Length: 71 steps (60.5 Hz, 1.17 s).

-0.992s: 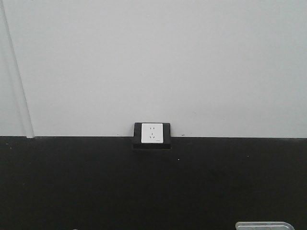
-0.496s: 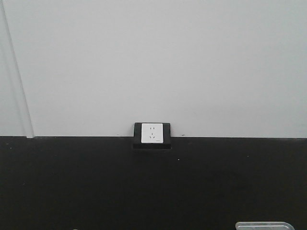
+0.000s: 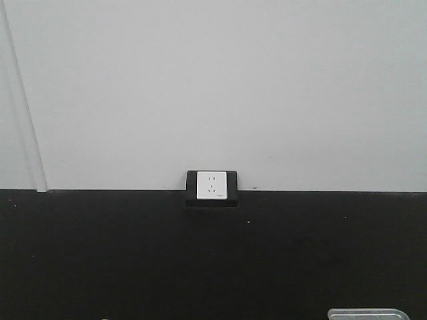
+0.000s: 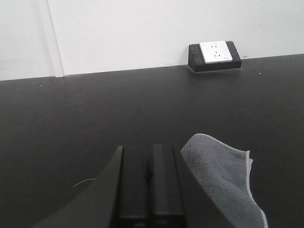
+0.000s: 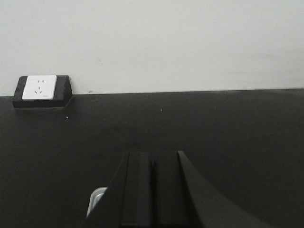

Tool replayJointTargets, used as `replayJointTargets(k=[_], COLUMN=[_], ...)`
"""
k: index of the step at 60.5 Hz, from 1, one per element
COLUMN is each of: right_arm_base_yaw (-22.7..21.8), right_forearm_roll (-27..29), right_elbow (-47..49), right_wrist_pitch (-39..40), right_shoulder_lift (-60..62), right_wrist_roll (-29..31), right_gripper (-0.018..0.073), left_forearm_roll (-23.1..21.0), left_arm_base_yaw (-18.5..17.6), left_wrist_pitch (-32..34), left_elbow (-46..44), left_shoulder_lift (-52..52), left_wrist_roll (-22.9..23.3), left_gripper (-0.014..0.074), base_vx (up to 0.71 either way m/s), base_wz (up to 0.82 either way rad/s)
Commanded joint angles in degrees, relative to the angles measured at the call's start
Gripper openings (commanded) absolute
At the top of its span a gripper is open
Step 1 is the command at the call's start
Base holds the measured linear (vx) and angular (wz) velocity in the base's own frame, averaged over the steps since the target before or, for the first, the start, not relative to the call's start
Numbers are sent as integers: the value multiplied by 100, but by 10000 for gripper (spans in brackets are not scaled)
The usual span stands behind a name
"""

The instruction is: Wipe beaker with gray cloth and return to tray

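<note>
The gray cloth (image 4: 222, 175) lies on the black tabletop just right of my left gripper (image 4: 149, 152), apart from its fingers. That gripper is shut with nothing between its black fingers. My right gripper (image 5: 153, 159) is also shut and empty, hovering over the black surface. A corner of the silvery tray (image 5: 96, 199) peeks out to the left of the right gripper, and its far rim (image 3: 367, 313) shows at the bottom right of the front view. The beaker is out of view.
A white wall socket in a black housing (image 3: 211, 188) sits against the pale wall at the back of the black tabletop (image 4: 118, 109); it also shows in the right wrist view as the socket (image 5: 40, 88).
</note>
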<state>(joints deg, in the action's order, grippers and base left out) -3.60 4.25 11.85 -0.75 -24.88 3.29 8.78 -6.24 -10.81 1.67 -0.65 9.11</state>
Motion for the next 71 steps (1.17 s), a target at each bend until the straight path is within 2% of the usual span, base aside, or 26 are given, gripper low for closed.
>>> replayJointTargets(k=[1, 12, 21, 71], right_arm_base_yaw=[-40, -33, -33, -40], right_forearm_roll=[-367, -361, -425, -377], right_elbow=[-285, -1353, -1440, -1440], right_wrist_pitch=[770, 488, -287, -192], right_shoulder_lift=[384, 1644, 2663, 2566], right_wrist_roll=[-367, -393, -383, -384], right_gripper=[-8, -8, -8, -8], left_forearm_roll=[-40, -40, -40, -40], left_arm_base_yaw=[14, 14, 14, 14], left_wrist_pitch=[431, 431, 432, 425], left_elbow=[-26, -26, -31, -31], left_shoulder_lift=[-73, -73, -73, -83], left_wrist_roll=[58, 58, 53, 53], left_gripper=[-6, -6, -6, -6], base_vx=[0, 0, 0, 0], base_wz=[0, 0, 0, 0])
